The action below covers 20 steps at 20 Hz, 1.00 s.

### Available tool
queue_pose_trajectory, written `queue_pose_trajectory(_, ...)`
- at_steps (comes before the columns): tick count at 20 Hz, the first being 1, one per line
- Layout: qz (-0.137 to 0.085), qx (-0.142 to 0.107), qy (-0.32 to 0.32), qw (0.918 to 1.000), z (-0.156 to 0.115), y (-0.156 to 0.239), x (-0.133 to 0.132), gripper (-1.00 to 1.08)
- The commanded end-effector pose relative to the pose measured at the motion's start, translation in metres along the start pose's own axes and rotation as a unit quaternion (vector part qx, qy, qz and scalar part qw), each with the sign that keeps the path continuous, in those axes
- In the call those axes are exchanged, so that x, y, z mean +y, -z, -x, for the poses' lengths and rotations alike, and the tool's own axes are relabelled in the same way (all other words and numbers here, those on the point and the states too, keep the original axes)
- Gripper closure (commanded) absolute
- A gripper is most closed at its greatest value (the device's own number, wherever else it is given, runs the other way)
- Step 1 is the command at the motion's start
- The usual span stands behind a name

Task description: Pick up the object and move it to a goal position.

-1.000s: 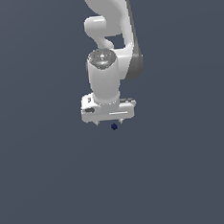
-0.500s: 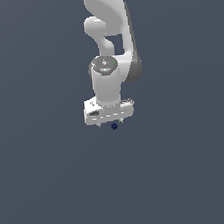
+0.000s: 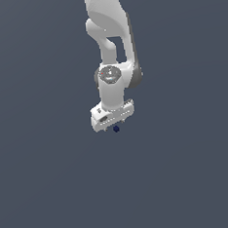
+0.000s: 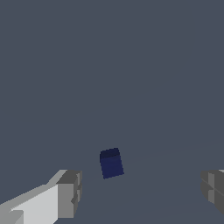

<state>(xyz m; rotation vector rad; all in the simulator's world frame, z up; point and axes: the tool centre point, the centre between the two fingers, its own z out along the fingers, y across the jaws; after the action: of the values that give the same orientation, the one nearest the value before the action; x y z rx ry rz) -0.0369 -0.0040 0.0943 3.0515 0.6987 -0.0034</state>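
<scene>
The object is a tiny dark navy-blue block, lying on the grey floor just under the white gripper in the exterior view. In the wrist view the block sits between and slightly beyond the two grey fingertips, which stand far apart. My gripper is open and empty, with no finger touching the block. The white arm rises above the gripper in the exterior view.
A plain grey floor fills both views. No other objects show.
The arm has lowered the gripper slightly toward the block and shifted a little. The block has not moved.
</scene>
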Motion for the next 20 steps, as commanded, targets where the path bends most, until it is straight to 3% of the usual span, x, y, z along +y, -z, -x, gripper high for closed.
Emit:
queue_pose_trajectory(1, -0.001, 0.001, 0.031, 0.9995, 0.005, -0.009, -0.006, -0.92)
queue_pose_trajectory(10, -0.004, 0.002, 0.098, 0.9952, 0.018, -0.028, -0.018, -0.92)
queue_pose_trajectory(20, -0.005, 0.003, 0.105, 0.9944, 0.019, -0.035, -0.02, -0.92)
